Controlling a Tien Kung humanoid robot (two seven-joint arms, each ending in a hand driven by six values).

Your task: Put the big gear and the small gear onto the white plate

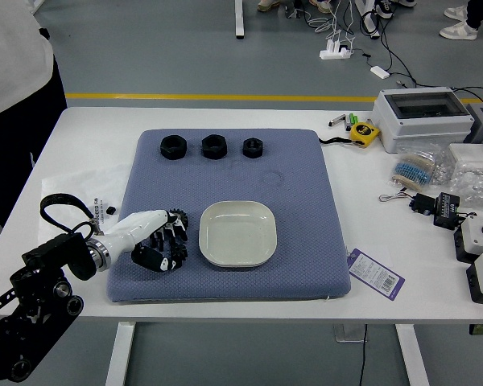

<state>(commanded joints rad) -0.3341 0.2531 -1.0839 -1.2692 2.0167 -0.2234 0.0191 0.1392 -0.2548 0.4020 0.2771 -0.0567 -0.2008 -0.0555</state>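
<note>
Reaching in from the lower left of the frame, the left hand (163, 241) is over the left part of the blue mat (306, 257); whether it is clamped on anything, I cannot tell. Two dark toothed pieces (179, 252), probably the gears, show at its right edge, a narrow gap left of the white plate (237, 233). A wide stretch of mat runs from the plate's upper rim to three black nuts (214, 146). A person (16, 56) stands upper left.

High head view, forward and down, whole tabletop
</note>
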